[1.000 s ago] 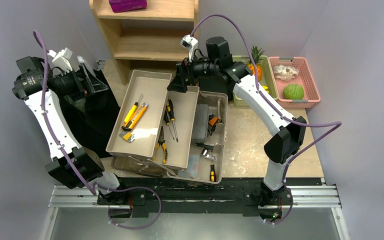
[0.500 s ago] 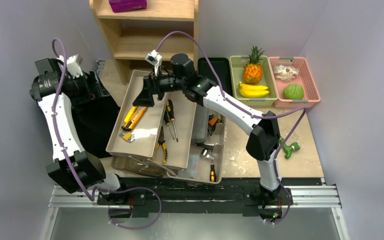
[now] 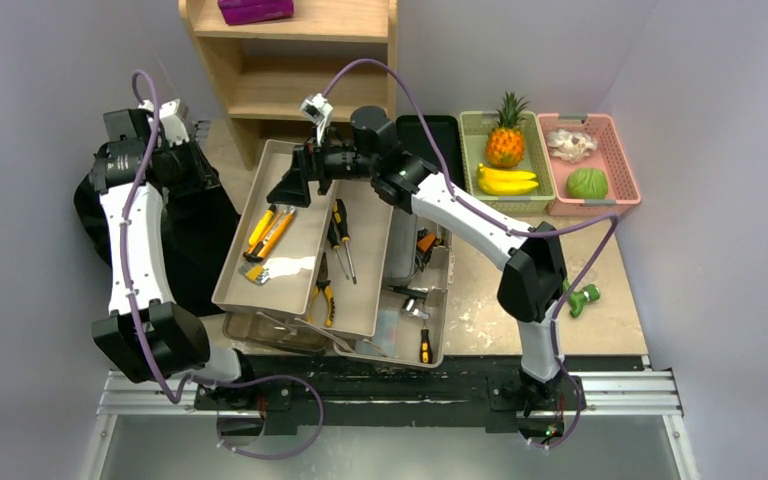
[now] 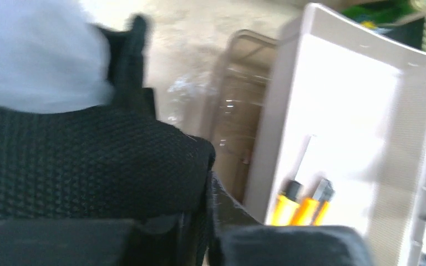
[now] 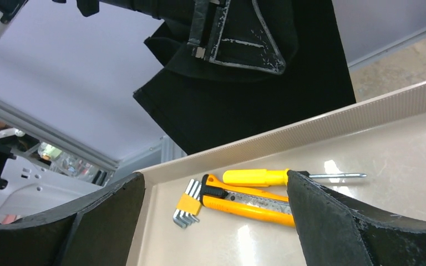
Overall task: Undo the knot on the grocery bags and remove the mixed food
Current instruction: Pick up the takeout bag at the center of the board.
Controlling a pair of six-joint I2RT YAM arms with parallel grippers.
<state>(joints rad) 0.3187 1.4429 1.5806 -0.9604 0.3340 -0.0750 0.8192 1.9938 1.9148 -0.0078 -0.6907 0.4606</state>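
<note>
Robotics lab — aluminium rail [image 3: 630, 392] along the table [image 3: 480, 300] edge, grey screen walls [image 3: 20, 60].

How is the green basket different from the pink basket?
The green basket holds a pineapple and bananas; the pink basket holds a round green vegetable and something pale. The green one sits left of the pink. Both are rectangular, side by side.

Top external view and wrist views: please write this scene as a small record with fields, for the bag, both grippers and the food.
left gripper: closed on a fold of the black cloth bag
right gripper: open, empty, above the beige tray
tools below it: yellow utility knife, yellow screwdriver, hex keys, all lying in that tray
food in view: pineapple and bananas in the green basket; green bottle on the table
knot: not visible
</note>
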